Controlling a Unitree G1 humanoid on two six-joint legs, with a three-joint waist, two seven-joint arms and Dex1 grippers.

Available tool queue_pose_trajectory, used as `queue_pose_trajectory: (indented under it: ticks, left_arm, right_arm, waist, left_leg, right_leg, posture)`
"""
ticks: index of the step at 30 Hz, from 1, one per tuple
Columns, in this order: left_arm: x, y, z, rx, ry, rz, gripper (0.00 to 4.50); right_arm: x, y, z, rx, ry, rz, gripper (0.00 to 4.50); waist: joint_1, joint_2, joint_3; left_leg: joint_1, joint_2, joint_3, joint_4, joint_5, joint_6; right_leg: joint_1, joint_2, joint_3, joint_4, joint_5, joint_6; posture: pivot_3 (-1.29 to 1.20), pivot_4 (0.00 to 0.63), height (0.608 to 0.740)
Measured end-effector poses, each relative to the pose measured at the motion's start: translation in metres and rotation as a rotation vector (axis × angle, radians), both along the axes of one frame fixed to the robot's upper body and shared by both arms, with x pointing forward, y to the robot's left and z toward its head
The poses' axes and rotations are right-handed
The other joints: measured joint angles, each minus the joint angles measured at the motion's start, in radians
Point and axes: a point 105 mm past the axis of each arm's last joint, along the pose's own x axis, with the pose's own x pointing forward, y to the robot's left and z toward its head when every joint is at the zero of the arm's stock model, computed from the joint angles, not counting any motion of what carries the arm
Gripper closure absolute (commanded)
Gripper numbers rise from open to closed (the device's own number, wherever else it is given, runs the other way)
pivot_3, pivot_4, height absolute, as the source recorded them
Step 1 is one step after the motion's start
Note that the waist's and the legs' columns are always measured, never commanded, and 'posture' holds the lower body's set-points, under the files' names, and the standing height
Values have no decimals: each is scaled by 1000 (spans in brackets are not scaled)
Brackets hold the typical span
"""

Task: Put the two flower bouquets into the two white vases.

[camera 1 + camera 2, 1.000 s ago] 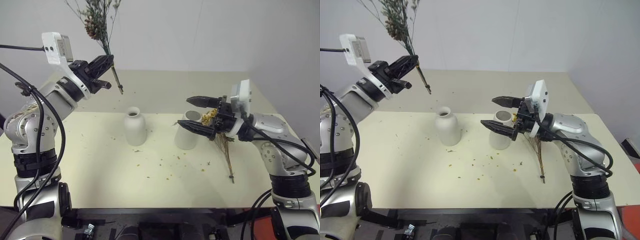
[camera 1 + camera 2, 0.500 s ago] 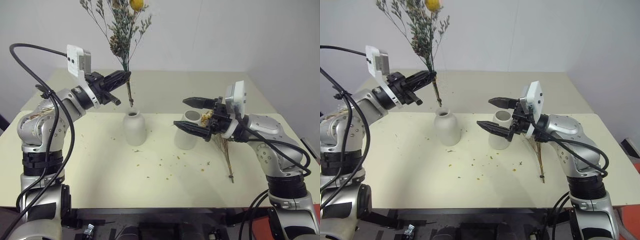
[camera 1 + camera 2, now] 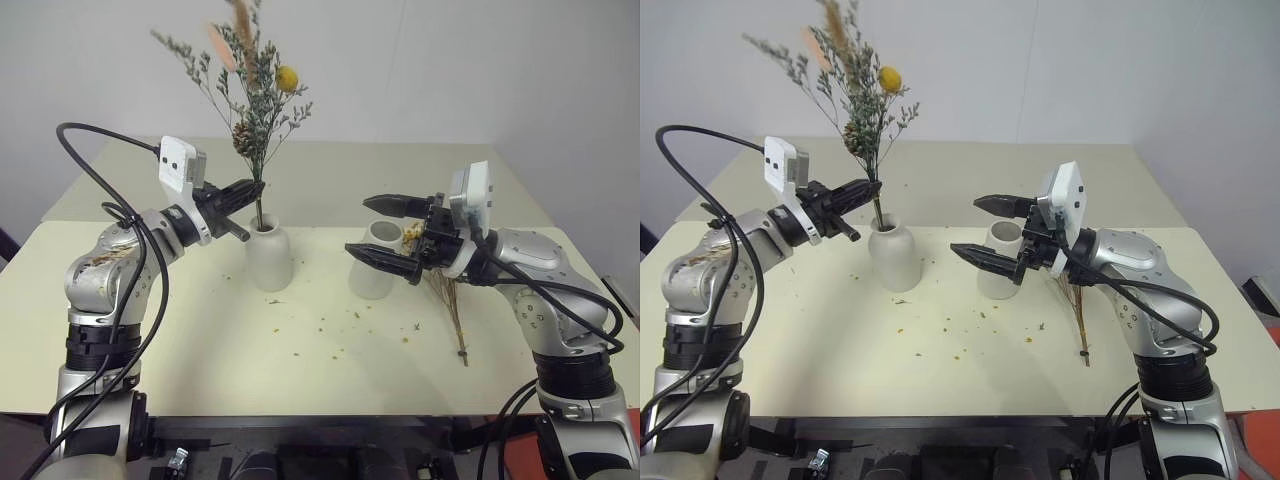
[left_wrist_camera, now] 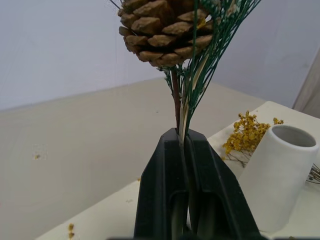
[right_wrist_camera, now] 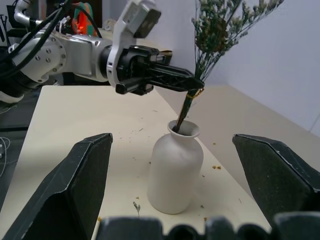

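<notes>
My left gripper [image 3: 250, 190] is shut on the stems of the mixed grey-green bouquet [image 3: 248, 95], which stands upright with a pine cone [image 4: 160, 25] and a round yellow bloom. The stem ends dip into the mouth of the rounded bottle vase [image 3: 269, 258]. The cylinder vase [image 3: 374, 264] stands to its right with nothing in it. Behind and right of that vase, the golden-yellow bouquet [image 3: 447, 292] lies flat on the table. My right gripper [image 3: 357, 226] hovers open in front of the cylinder vase, pointing left, and holds nothing. From the right wrist view, the stems enter the bottle vase [image 5: 176, 172].
Dried crumbs [image 3: 325, 325] are scattered over the cream table [image 3: 200, 350] in front of the vases. A second beige table [image 3: 340, 170] stands behind, against a white wall. The table's front edge runs close below the arms.
My left gripper has come down and to the right with the mixed bouquet, bringing its stem ends from above the table into the bottle vase's mouth. The right arm has stayed still.
</notes>
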Motion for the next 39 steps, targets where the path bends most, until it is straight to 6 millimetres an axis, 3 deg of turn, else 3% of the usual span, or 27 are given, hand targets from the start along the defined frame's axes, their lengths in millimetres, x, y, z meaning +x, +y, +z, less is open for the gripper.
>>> queue_pose_trajectory:
  ticks: [28,31,39]
  left_arm:
    - [-5,1,-24,-41,19,86,4460]
    - [-7,0,-25,-42,27,86,3777]
    - [-20,8,-21,-27,29,70,1241]
  right_arm:
    - [-7,0,-1,17,7,23,0]
    - [-7,0,-1,17,8,25,0]
    - [-8,0,-1,16,8,27,0]
  waist:
    - [-1,0,0]
    - [0,0,0]
    - [-4,0,0]
  left_leg:
    - [0,0,0,0,0,0]
    - [0,0,0,0,0,0]
    - [0,0,0,0,0,0]
  right_leg:
    - [0,0,0,0,0,0]
    - [0,0,0,0,0,0]
    - [0,0,0,0,0,0]
  posture:
    - [0,150,740]
    - [0,150,740]
    - [0,150,740]
